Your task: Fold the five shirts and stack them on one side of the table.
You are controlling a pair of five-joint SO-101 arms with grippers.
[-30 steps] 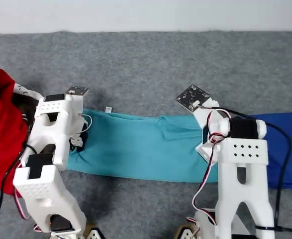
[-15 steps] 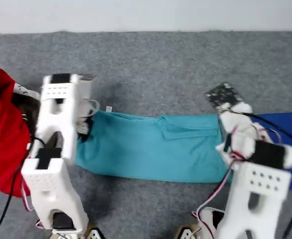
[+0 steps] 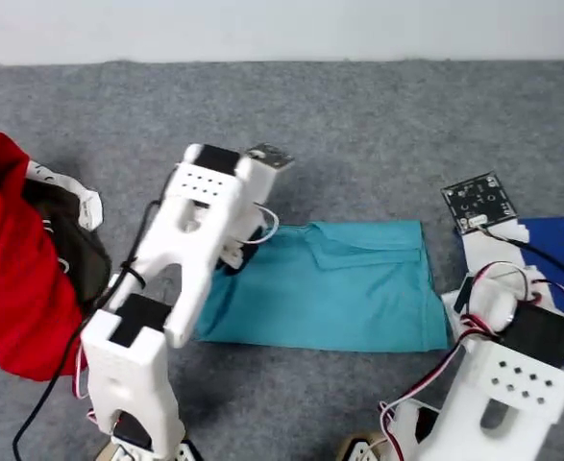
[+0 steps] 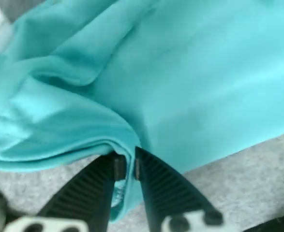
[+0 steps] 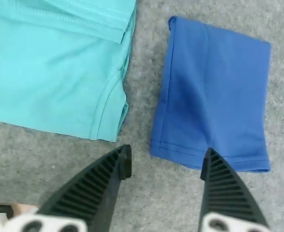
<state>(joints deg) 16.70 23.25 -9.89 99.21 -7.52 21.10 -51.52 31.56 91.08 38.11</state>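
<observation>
flanking teal shirt (image 3: 349, 288), red heap (image 3: 12, 259), blue shirt (image 5: 212, 87)

Grey carpeted counter (image 3: 358, 125) | teal shirt (image 3: 349, 288) spread mid-counter | folded blue shirt (image 3: 555, 235) just beside it, at the right edge | red shirt (image 3: 8, 259) heaped at the left edge

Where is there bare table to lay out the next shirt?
Widest free patch: the grey table between the teal shirt and the back wall. A smaller patch lies in front of the teal shirt. Crowded: the red pile at one end, the blue shirt at the other.
</observation>
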